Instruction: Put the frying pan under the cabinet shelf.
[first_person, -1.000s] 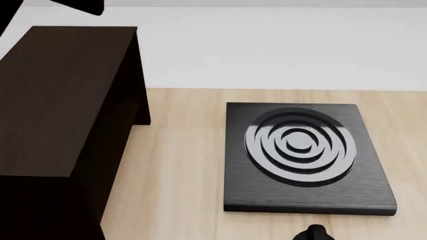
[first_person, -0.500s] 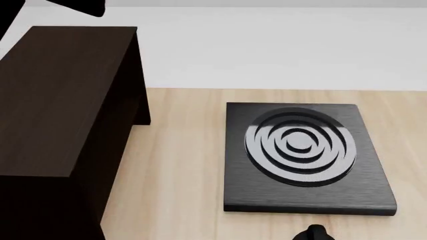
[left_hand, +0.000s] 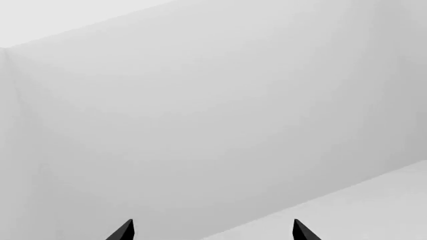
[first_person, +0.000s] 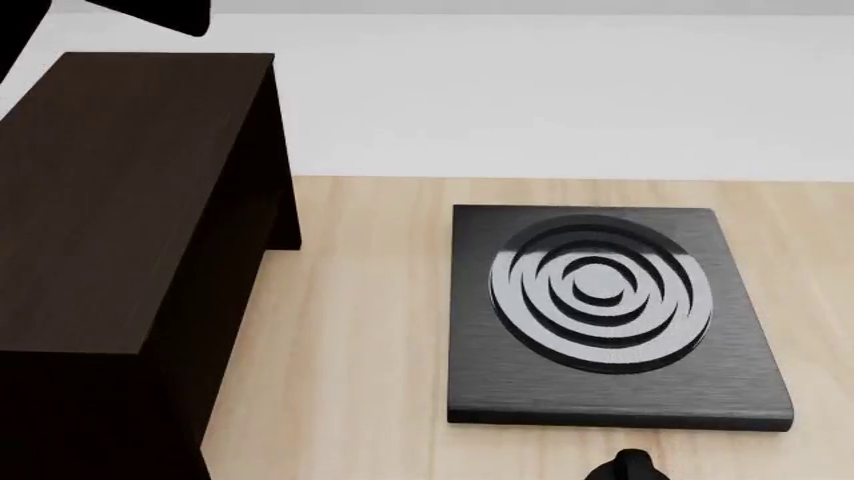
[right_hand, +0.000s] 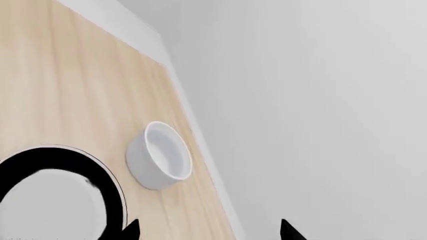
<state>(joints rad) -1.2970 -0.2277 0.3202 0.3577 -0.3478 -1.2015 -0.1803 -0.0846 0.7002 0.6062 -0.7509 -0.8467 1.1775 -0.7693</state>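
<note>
The frying pan (right_hand: 53, 200) shows only in the right wrist view, as a black round rim with a glossy pale inside, lying on the light wood table; its handle is out of view. My right gripper (right_hand: 208, 231) is open and empty, with one fingertip close to the pan's rim. The dark brown cabinet shelf (first_person: 120, 200) stands at the left of the head view. My left gripper (left_hand: 212, 232) is open and empty, facing a plain white wall. The pan does not show in the head view.
A square black hob (first_person: 607, 310) with concentric rings lies on the wood table (first_person: 360, 330) right of the cabinet. A white bowl (right_hand: 160, 155) sits beside the pan near the table's edge. A black arm part (first_person: 623, 467) shows at the bottom edge.
</note>
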